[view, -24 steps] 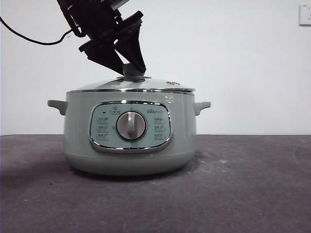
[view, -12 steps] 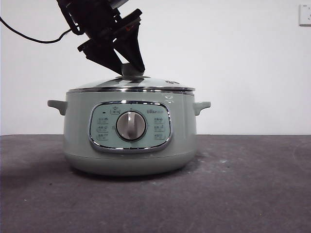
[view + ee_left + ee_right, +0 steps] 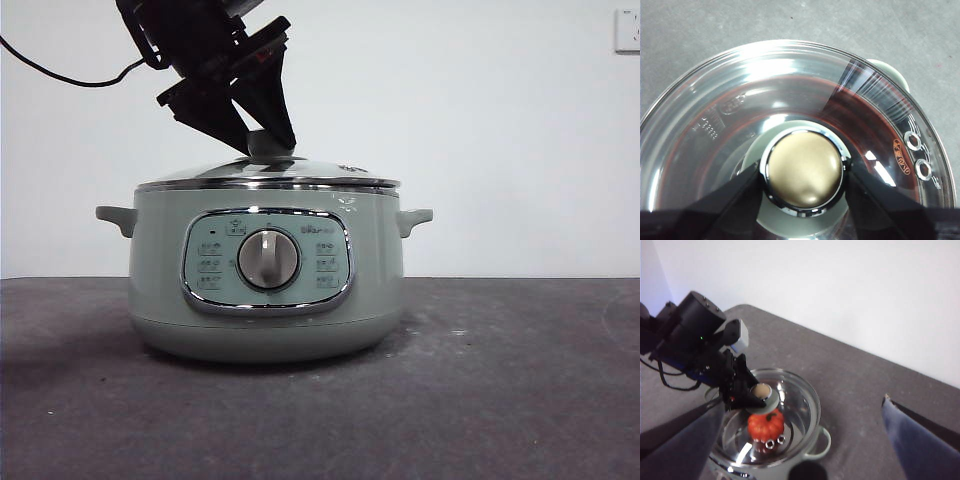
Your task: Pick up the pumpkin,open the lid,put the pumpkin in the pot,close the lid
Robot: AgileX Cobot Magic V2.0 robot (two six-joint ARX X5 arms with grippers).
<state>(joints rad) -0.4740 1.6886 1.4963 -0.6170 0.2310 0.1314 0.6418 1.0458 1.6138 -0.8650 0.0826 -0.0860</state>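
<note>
Left gripper [image 3: 262, 140] is clamped on the lid's knob [image 3: 804, 169], one black jaw pressed against each side of the chrome-ringed cap, as the left wrist view shows plainly. From the front, the arm reaches down from the upper left, dark and bulky, with a black cable [image 3: 60, 75] trailing off behind it. The glass lid [image 3: 268, 178] sits on the pot [image 3: 265, 300], its chrome rim lying along the pot's top edge; whether it rests fully or is a little raised cannot be told. The pumpkin [image 3: 766, 425] lies inside the pot, seen orange-red through the glass in the right wrist view, its green stem up, just beside the knob. Two small steam holes [image 3: 917, 155] pierce the lid near its rim. The pot stands on the dark grey table [image 3: 500, 400]. Right gripper [image 3: 805, 440] hangs well above the pot, its jaws spread wide and holding nothing.
</note>
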